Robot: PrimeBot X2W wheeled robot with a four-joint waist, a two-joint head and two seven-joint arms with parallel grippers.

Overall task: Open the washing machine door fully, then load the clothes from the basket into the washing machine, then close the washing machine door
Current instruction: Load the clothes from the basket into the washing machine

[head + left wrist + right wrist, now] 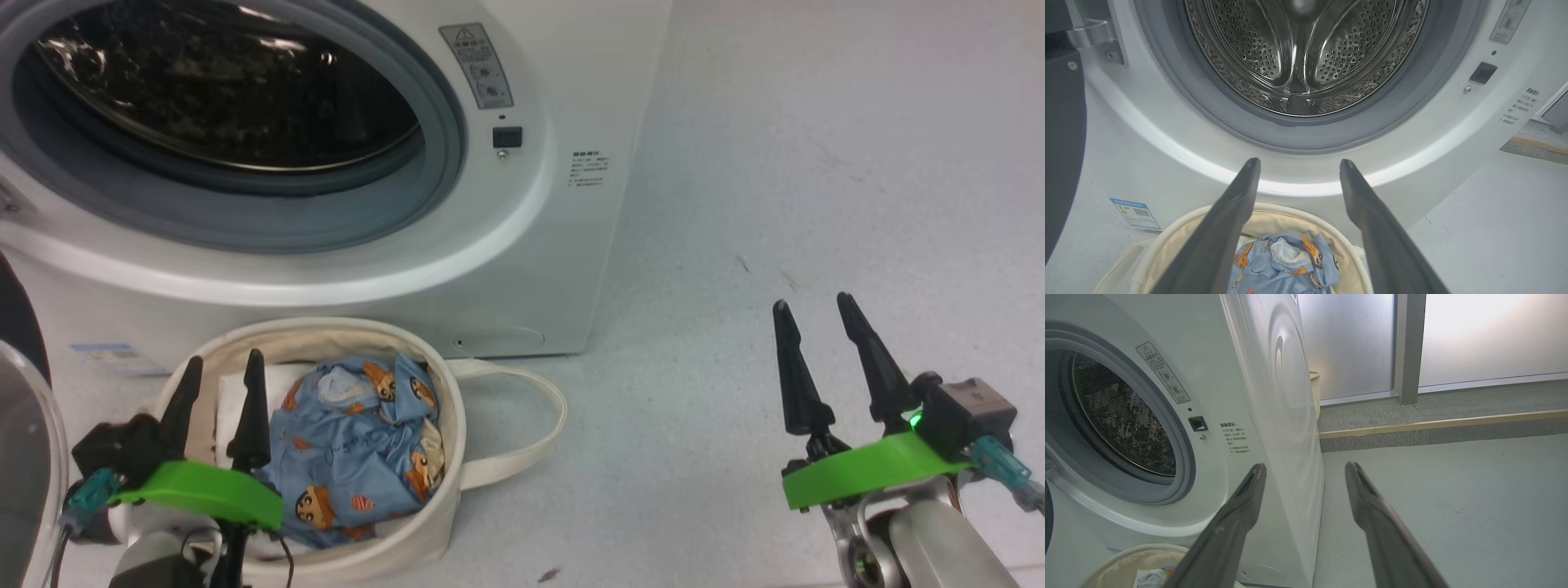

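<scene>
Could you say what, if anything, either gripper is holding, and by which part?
Nothing is held. The left gripper hangs open over the basket of clothes; the right gripper is open over the floor.

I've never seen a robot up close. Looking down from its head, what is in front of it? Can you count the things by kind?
washing machine: 1
basket: 1
heap of blue printed clothes: 1 (I cannot tell how many garments it holds)
white cloth: 1
grippers: 2, the left gripper and the right gripper, both open
Total: 6
</scene>
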